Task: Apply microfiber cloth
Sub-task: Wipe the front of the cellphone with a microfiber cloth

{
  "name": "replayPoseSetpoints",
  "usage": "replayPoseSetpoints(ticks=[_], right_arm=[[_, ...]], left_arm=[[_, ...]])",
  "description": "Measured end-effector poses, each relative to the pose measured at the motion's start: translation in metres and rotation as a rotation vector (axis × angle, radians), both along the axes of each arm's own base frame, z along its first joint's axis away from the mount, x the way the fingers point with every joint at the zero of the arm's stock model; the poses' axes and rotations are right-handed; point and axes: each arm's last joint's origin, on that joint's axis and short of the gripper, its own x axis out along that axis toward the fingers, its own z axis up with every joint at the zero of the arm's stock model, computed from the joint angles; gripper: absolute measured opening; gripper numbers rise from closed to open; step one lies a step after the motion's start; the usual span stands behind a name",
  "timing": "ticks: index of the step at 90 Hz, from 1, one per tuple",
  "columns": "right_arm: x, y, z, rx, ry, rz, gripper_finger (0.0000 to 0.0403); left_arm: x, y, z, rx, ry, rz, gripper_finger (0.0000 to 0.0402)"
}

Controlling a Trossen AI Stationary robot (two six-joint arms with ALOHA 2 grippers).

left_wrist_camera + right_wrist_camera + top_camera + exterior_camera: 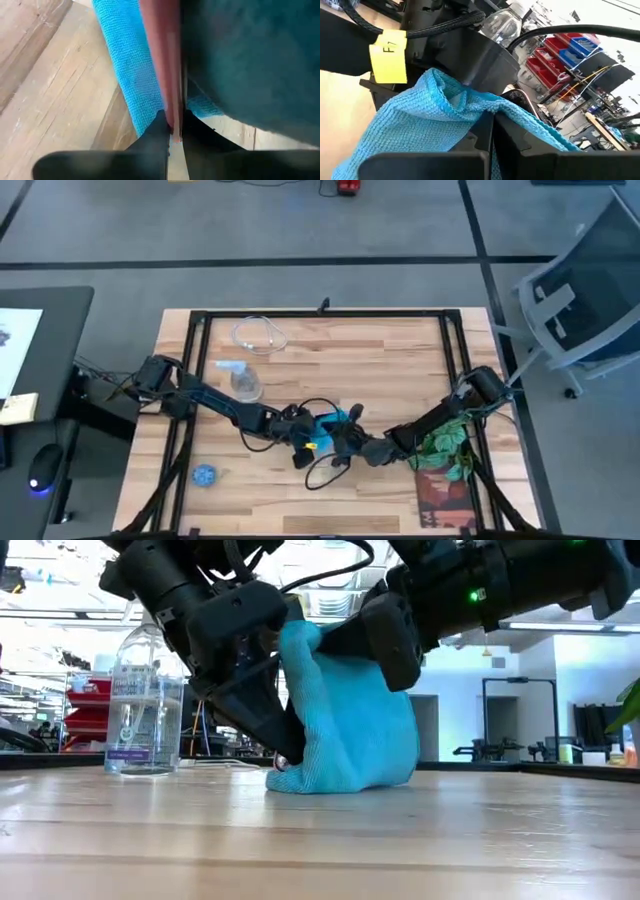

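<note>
The microfiber cloth stands bunched up on end near the middle of the desk, its long axis running roughly upright: the lower edge rests on the wood, and the top is gathered up between the two arms. It hangs like a drooping tent, wider at the bottom than at the peak.

The left pincer comes down at a slant from the left, its dark fingers pressed together on a thin flat object along the cloth's left side, tips close to the desk surface. The right pincer reaches in from the right and higher up, fingers closed on the cloth's upper fold, so the fabric drapes down from it.

Beyond the left arm stands a clear spray bottle, upright, with clear liquid inside it. A small round blue disc lies on the near left of the desk, well apart from the cloth.
</note>
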Motion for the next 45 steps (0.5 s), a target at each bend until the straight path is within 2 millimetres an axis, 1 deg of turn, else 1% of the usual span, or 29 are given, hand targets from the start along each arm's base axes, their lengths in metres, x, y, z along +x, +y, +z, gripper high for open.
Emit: replayPoseSetpoints(ticks=[14, 22, 34, 45], right_arm=[[-0.0004, -0.0018, 0.0032, -0.037, -0.01, -0.064, 0.0], [-0.0002, -0.0018, 0.0049, -0.047, -0.016, -0.07, 0.0], [0.0, -0.0022, 0.0031, 0.002, -0.029, -0.072, 0.0], [0.0004, -0.0045, -0.0041, 0.088, -0.001, -0.037, 0.0]], left_arm=[[0.0, 0.0001, 0.0, 0.002, -0.001, 0.003, 0.0008], [-0.0001, 0.0002, -0.0001, 0.003, 0.0, 0.004, 0.0008], [-0.0001, 0.0002, -0.0002, 0.003, 0.002, 0.004, 0.0009], [-0.0002, 0.0003, -0.0004, 0.003, 0.003, 0.004, 0.0009]])
